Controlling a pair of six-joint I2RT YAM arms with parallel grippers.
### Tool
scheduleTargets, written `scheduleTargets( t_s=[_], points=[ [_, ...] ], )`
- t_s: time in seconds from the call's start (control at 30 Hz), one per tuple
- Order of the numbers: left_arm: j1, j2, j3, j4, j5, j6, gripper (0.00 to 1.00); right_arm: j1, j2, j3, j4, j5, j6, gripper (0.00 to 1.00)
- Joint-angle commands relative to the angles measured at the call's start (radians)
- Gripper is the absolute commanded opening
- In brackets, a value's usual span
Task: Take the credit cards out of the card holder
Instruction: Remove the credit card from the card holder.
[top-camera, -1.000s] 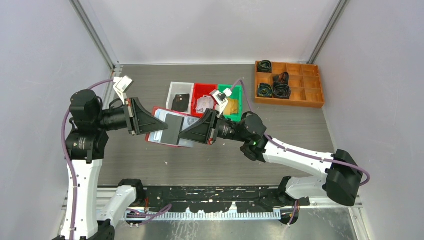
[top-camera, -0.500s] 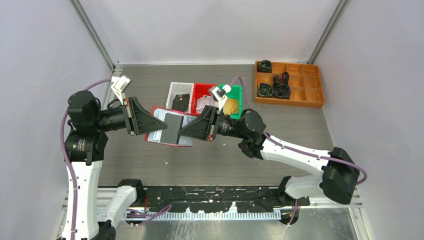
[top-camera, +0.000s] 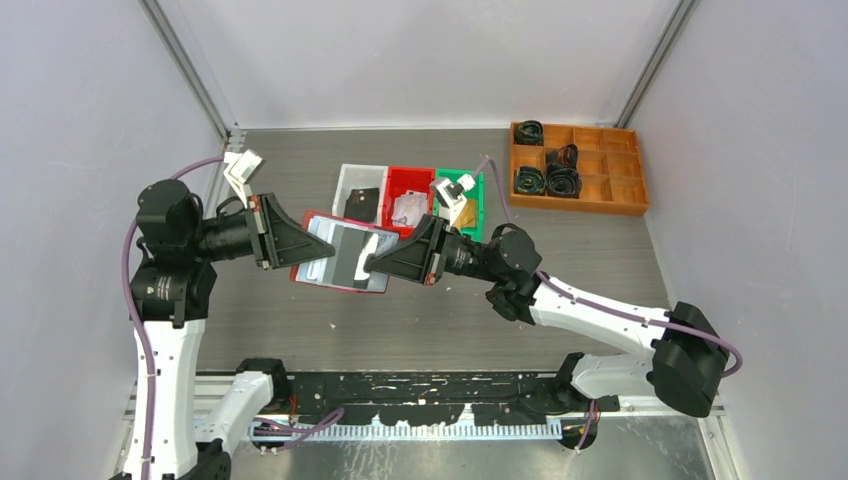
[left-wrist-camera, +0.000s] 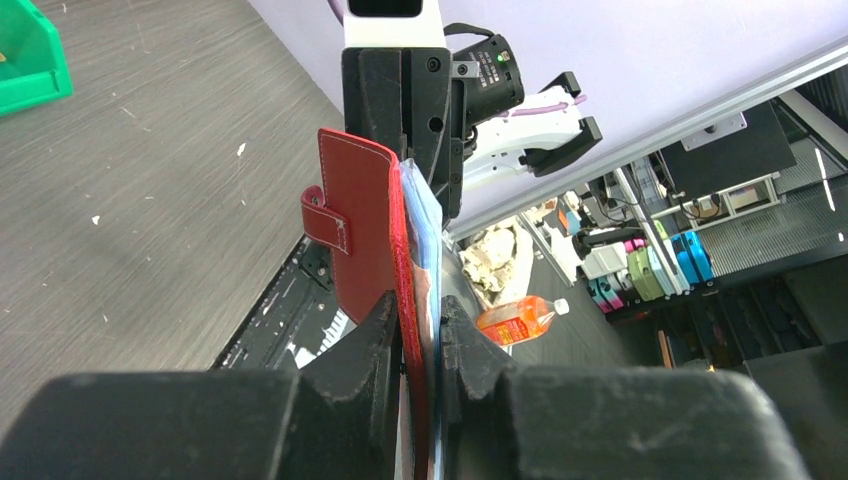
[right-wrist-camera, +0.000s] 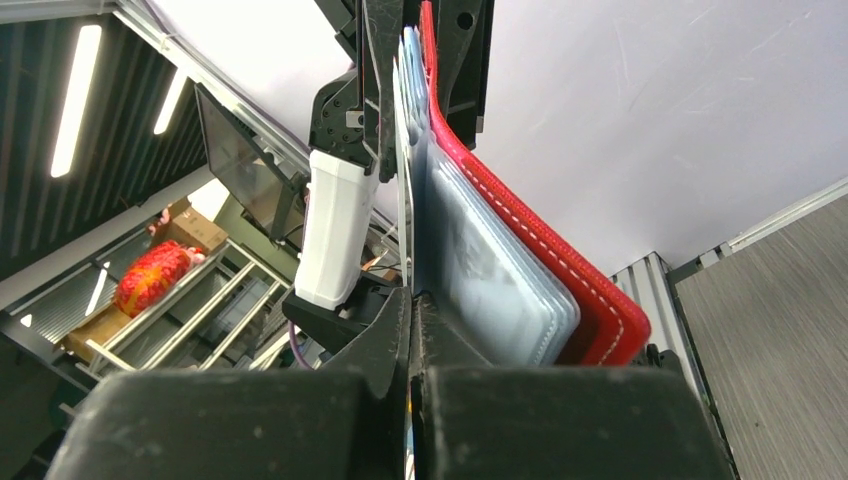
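The red card holder (top-camera: 318, 276) hangs open in mid-air above the table, its pale clear sleeves (top-camera: 338, 238) facing up. My left gripper (top-camera: 303, 247) is shut on its left edge; in the left wrist view the fingers pinch the red cover (left-wrist-camera: 362, 235) and the sleeves (left-wrist-camera: 424, 235), with the snap tab (left-wrist-camera: 325, 220) to the left. My right gripper (top-camera: 372, 263) is shut on a thin dark card (top-camera: 350, 264) at the holder's right side. In the right wrist view the card shows edge-on (right-wrist-camera: 403, 180) beside the sleeves (right-wrist-camera: 490, 275) and the red cover (right-wrist-camera: 600, 315).
Behind the holder stand a white bin (top-camera: 346, 180) with a dark card (top-camera: 362, 205), a red bin (top-camera: 408, 180) with a silvery card (top-camera: 408, 210), and a green bin (top-camera: 474, 185) with a gold card (top-camera: 462, 213). A wooden divided tray (top-camera: 600, 170) sits at the back right.
My right gripper has drawn back slightly to the right with the dark card, which now sits further towards the holder's right edge. The left gripper has barely moved.
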Motion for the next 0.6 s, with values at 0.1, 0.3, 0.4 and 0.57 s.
scheduleTargets(
  t_s=[0.1,0.3,0.4,0.57],
  points=[
    [0.000,-0.005,0.041,0.042,0.033,-0.009,0.05,-0.007,-0.035,0.018,0.002,0.009,-0.017,0.02],
    [0.000,-0.006,0.043,0.042,0.027,-0.006,0.03,-0.006,0.026,0.075,0.063,-0.011,0.041,0.32],
    [0.000,-0.009,0.045,0.024,0.024,0.013,0.03,-0.005,0.051,0.091,0.099,-0.008,0.070,0.39],
    [0.000,-0.004,0.055,-0.019,0.025,0.057,0.03,-0.008,0.054,0.092,0.115,-0.011,0.072,0.22]
  ],
)
